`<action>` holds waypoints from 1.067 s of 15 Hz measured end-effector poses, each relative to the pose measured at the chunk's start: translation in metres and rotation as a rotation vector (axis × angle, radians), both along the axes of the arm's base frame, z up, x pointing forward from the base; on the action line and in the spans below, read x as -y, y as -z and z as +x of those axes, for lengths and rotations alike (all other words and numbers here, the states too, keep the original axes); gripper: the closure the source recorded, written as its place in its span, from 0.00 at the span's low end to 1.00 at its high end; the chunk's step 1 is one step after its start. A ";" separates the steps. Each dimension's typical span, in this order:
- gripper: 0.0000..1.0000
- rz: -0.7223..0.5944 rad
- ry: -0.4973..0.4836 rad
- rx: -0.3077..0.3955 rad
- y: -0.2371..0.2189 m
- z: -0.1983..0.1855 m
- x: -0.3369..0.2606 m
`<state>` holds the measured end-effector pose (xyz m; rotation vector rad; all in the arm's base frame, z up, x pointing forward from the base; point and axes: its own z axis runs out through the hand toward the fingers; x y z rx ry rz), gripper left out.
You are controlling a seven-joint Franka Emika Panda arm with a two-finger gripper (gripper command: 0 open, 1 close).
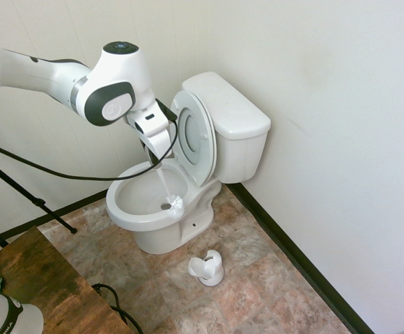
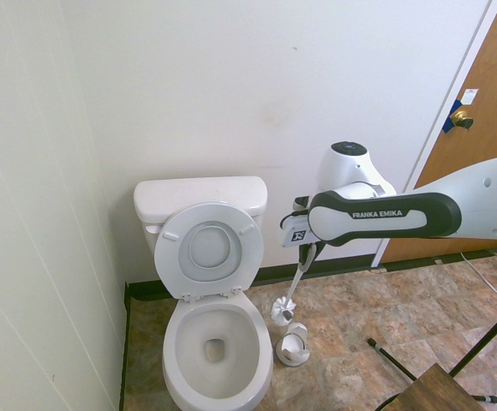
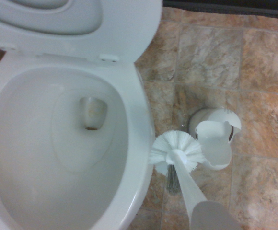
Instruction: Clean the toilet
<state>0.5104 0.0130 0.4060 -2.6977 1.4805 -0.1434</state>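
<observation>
The toilet (image 2: 217, 342) stands against the wall with its seat and lid raised, bowl open upward. The jaws (image 2: 311, 250), pointing down, are closed on the handle of the toilet brush (image 2: 284, 310), whose long axis hangs nearly upright, leaning a little, bristle head lowest. What the next move seems to depend on is the sideways offset: in the wrist view the brush head (image 3: 176, 152) hangs over the floor just outside the bowl rim, between the toilet (image 3: 57, 143) and the brush holder (image 3: 215, 139). The bowl therefore lies to the side of the brush, away from the holder. The first exterior view is misleading, overlapping the brush (image 1: 174, 204) with the bowl. The fingertips themselves are too small to make out.
</observation>
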 end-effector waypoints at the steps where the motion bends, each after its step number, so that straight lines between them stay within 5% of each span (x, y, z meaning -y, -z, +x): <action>1: 1.00 0.000 -0.015 0.002 -0.002 -0.001 -0.018; 6: 1.00 0.005 -0.064 -0.017 0.024 0.016 -0.089; 16: 1.00 -0.037 -0.004 0.000 0.152 0.119 -0.128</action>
